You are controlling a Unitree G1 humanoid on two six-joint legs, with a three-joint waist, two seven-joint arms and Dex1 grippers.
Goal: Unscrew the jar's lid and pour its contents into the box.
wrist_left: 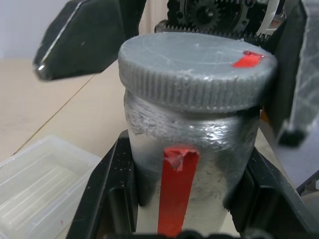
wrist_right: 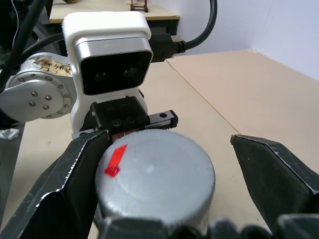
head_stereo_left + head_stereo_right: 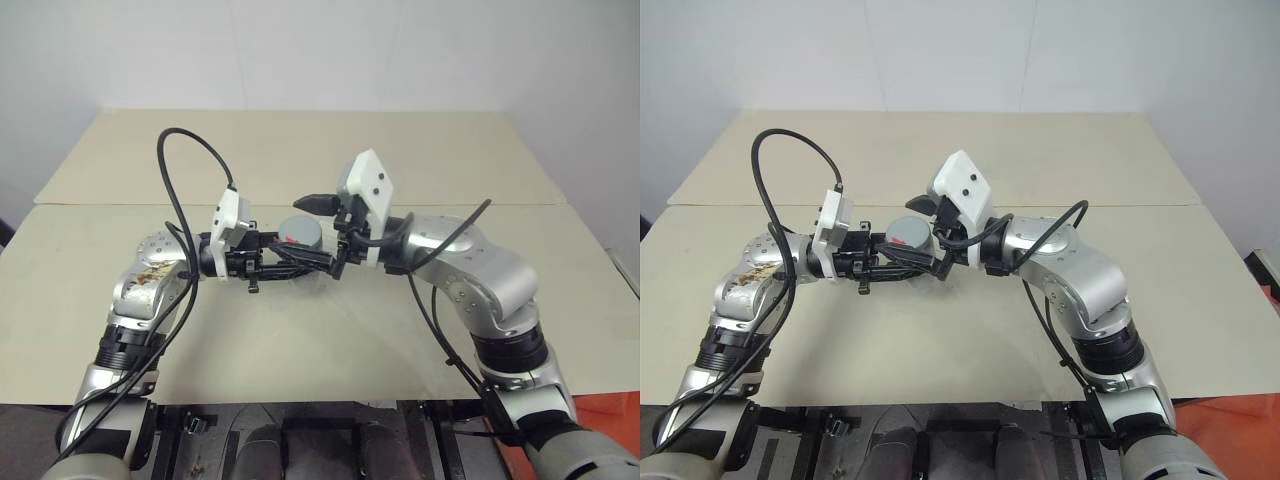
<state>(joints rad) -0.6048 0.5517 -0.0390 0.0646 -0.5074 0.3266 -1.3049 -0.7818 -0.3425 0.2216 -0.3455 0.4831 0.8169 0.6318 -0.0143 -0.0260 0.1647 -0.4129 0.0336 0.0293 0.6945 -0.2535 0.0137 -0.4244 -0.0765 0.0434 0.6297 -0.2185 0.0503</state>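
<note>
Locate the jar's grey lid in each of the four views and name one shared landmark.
Left eye: lid centre, between both grippers.
Right eye: lid left of centre.
Left wrist: lid upper middle.
Right wrist: lid lower middle.
Landmark: red mark on its top.

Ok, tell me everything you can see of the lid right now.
The lid is a round, flat grey screw cap, plastic by its look, with a ribbed rim and a small red mark near its edge. It is still on the jar, which the left gripper holds upright above the table. The right gripper's open fingers flank it without gripping.
</note>
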